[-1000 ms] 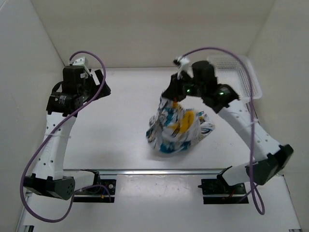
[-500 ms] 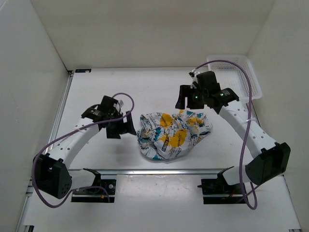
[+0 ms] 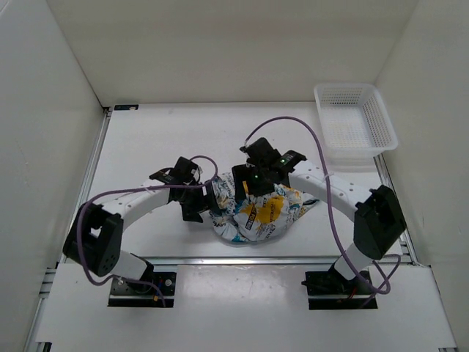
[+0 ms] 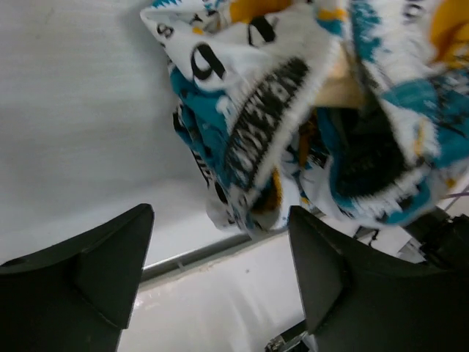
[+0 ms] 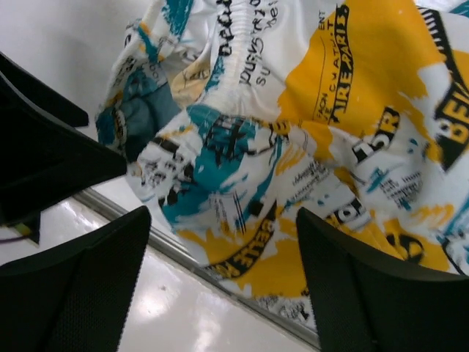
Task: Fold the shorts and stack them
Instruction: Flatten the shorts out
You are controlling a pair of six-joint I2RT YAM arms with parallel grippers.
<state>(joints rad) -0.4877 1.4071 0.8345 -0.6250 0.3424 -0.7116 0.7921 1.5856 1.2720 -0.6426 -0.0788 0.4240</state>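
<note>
One pair of shorts [image 3: 262, 214] lay on the table [image 3: 157, 139], with one white mesh basket [image 3: 386, 125], two arms and two purple cables in the scene, one cable looping over each arm. The shorts were a crumpled, unfolded heap near the middle of the table, close to the metal rail [image 3: 183, 259] at its near edge and well apart from the basket in the far right corner. The fabric was white and printed all over with teal and yellow patches and black lettering. A gathered, ribbed waistband ran through the bundle, and several layers were bunched over one another so that no leg or hem lay flat. The left gripper [image 4: 220, 217] sat at the left side of the heap with its fingers [image 4: 95, 271] spread wide. A drooping fold of the shorts hung between the tips, but neither finger pressed on it. The right gripper [image 5: 223, 217] hovered over the far side of the bundle, its two fingers also spread wide above the print and clamping nothing. In the overhead view both grippers crowded in on the heap, the left one beside it and the right one above it.
</note>
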